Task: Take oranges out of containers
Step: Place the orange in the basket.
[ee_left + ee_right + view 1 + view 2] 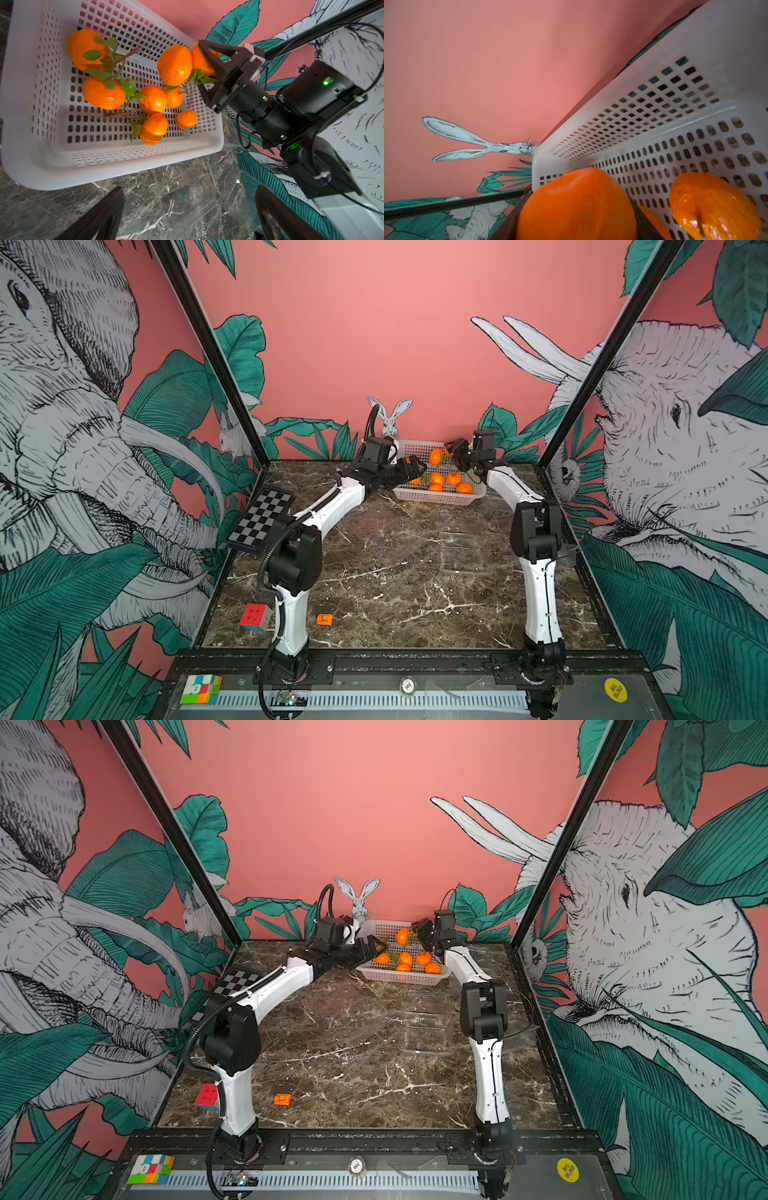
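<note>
A robot's right gripper [200,64] clamps 1 orange [577,205] between its fingers above the rear of a white perforated basket [116,164], which stands at the back of a marble table [395,605]. 7 more oranges [102,93], several with green leaves and twigs, show inside the basket. The left gripper [190,188] hangs at the basket's left side, released, its jaws spread wide. The clear plastic boxes [461,553] lie on the table in front of the basket, faint against the marble. A puzzle cube [254,617] with a red face and a small orange block [324,619] sit near the front left, by the left arm's base.
</note>
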### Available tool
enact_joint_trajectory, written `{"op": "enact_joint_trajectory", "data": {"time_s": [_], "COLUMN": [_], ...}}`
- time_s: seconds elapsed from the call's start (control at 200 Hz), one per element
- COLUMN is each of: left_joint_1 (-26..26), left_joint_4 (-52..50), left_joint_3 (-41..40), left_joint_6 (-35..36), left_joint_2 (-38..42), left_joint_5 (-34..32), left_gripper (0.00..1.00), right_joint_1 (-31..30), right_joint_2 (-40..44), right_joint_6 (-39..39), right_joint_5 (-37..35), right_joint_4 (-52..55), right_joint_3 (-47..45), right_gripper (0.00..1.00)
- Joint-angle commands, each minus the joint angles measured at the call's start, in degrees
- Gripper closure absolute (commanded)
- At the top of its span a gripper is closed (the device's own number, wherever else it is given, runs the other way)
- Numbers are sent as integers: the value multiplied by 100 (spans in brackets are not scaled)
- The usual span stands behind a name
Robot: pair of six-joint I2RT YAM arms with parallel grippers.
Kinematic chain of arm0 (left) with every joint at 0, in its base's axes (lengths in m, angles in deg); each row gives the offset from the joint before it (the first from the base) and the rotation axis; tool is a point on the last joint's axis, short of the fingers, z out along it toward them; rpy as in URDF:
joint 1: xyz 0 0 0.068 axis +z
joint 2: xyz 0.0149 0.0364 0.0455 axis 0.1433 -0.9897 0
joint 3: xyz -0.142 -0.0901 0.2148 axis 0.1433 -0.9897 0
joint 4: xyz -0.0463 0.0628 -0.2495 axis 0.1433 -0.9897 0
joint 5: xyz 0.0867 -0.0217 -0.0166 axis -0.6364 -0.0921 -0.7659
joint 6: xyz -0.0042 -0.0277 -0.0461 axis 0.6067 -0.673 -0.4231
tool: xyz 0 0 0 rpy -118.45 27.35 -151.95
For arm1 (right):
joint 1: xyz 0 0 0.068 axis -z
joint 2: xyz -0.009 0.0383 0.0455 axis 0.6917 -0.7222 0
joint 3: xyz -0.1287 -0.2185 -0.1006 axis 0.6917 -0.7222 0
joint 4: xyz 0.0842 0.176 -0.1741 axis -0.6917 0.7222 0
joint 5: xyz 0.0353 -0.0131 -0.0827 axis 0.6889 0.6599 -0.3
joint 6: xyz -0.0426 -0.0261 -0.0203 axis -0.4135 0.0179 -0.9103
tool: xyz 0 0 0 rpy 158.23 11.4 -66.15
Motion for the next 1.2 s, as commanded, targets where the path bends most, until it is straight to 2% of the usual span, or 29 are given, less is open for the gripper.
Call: {"op": "enact_joint_trajectory", "data": {"time_s": [0.0,0.15,0.365,0.555,0.81,1.195], "left_joint_1": [-41,-32,-32,-32,-32,-23], "left_joint_4": [-31,-95,-211,-250,-337,-475], "left_joint_3": [202,338,511,511,244,-489], "left_joint_6": [42,106,171,169,236,392], "left_joint_2": [-46,-240,-453,-484,-197,587], "left_joint_5": [101,169,230,255,194,-76], "left_gripper": [1,1,1,1,1,1], "right_joint_1": [21,16,3,-35,-84,-77], "right_joint_2": [-255,-693,-1032,-1177,-961,-381], "right_joint_6": [34,206,-54,-53,-207,-443], "right_joint_5": [-202,-203,-424,-426,-429,-401], "right_joint_4": [-466,-724,-431,-405,-180,-11], "right_joint_3": [391,676,1069,1162,1175,877], "right_gripper": [44,43,42,36,23,12]}}
